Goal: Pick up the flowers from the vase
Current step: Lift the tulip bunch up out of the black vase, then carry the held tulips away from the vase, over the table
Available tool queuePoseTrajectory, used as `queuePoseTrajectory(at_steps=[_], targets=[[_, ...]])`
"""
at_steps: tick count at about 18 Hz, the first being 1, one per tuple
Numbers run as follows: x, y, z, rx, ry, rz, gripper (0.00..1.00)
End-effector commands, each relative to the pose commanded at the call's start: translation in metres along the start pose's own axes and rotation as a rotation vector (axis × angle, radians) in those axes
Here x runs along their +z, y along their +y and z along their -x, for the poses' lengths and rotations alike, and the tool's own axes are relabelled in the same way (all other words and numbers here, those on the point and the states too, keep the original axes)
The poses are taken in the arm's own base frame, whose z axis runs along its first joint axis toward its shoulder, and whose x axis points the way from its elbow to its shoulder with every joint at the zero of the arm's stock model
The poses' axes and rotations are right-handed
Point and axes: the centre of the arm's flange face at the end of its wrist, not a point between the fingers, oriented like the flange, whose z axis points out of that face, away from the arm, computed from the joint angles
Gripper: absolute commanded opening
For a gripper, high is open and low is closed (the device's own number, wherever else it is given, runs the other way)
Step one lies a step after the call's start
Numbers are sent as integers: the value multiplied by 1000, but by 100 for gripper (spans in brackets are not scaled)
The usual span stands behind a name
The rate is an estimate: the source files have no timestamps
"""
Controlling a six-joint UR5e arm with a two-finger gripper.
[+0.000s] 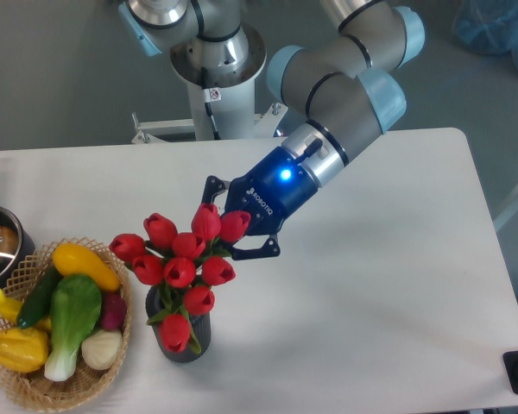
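Lift step in hand. Your gripper (227, 233) has its fingers clamped on the tulip bunch (183, 263) at the far right side, just behind the top buds. Bunch sits raised and tilted over the ribbed dark vase (183, 335), near left of the table (397, 285); lower stems look to be inside the mouth, so not yet clear. Next: pull up and away until stems free. Wicker basket (22, 392) left; avoid snagging leaves.
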Motion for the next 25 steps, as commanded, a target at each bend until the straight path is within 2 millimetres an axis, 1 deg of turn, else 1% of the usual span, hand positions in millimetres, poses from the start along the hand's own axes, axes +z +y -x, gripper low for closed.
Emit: queuePoseTrajectory(at_steps=[7, 11, 17, 21, 23, 25], targets=[[-1, -9, -2, -31, 6, -13, 1], [-4, -24, -13, -59, 19, -37, 1], [-8, -30, -17, -68, 31, -62, 1], [-24, -41, -13, -59, 29, -100, 1], [-35, -55, -11, -47, 26, -123, 0], [-51, -68, -6, -26, 0, -130, 0]])
